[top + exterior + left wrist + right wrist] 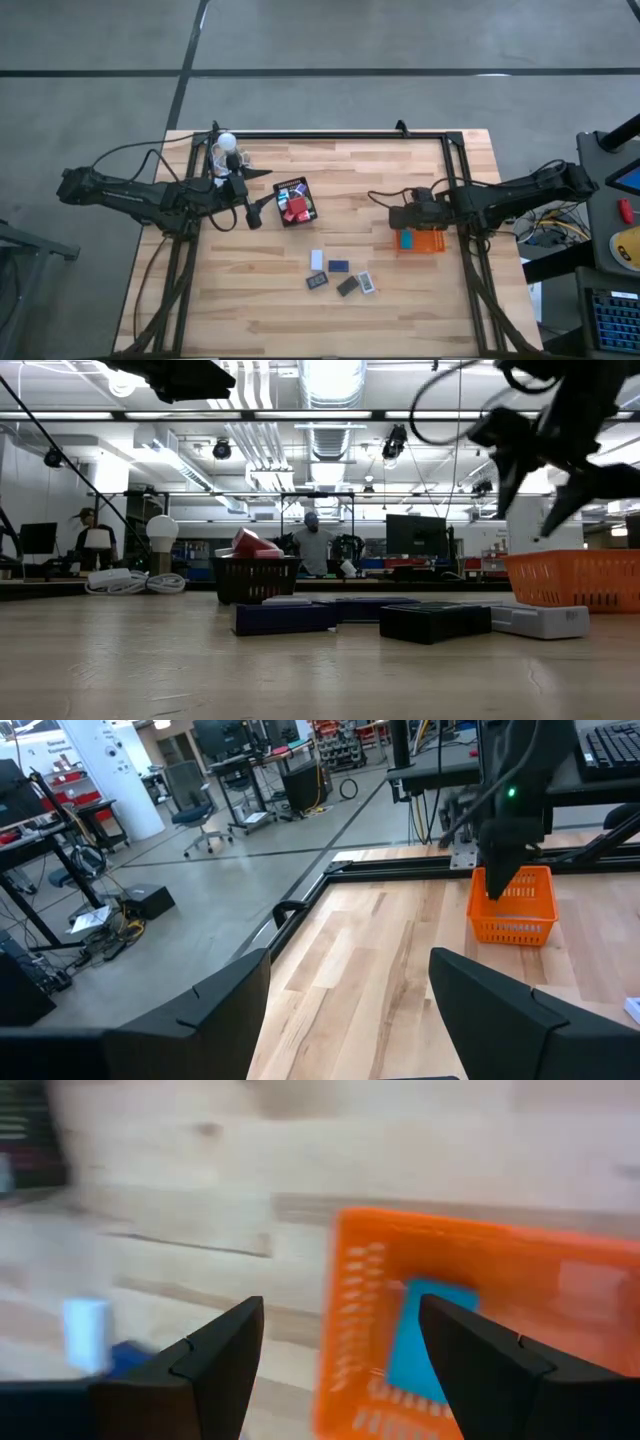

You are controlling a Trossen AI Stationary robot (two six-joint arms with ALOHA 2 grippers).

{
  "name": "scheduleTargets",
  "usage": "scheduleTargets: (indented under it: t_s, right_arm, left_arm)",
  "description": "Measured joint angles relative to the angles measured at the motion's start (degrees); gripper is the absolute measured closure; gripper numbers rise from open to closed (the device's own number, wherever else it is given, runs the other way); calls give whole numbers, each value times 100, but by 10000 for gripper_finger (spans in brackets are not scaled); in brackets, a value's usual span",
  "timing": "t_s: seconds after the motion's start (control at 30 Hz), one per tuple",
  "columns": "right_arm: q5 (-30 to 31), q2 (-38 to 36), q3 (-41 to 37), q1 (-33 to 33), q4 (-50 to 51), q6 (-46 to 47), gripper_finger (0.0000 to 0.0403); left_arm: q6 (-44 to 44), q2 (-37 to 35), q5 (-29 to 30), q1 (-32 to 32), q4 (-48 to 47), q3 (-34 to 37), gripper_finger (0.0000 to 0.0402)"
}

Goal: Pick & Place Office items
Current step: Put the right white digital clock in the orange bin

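The wooden tabletop [400, 300] carries two trays: the orange tray [428, 243] on the right with a blue piece [406, 239] inside, and the black mesh tray [295, 201] nearer the left, full of red and blue pieces. The right pincer [401, 217] hovers at the orange tray's edge, fingers spread and empty. The left pincer [252, 214] waits just beside the mesh tray — also parted, holding nothing. Five loose office items [340, 276] lie between the trays, toward the front edge — roughly equidistant, probably slightly nearer the right arm.
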State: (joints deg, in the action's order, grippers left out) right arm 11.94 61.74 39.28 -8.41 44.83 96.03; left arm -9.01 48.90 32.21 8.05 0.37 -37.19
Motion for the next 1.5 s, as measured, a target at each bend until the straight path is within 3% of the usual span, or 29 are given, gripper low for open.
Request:
scheduleTargets:
  t_s: [0.23,0.57,1.0,1.27,1.5]
  right_arm:
    - [430,533,748,-160,-112,-647,140]
    - [63,2447,2075,-899,-208,-754,140]
    - [-183,4444,3758,-1813,477,267,140]
    - [-309,4905,3918,-2113,611,973,140]
    - [-493,5105,3885,-2093,688,988,140]
  left_arm:
    - [2,1,-2,-2,-1,0,126]
    - [-1,1,0,1,-1,0,126]
    - [1,1,0,-1,1,0,126]
    - [0,-2,-2,-2,-3,0,126]
    - [-1,-2,0,1,-6,0,126]
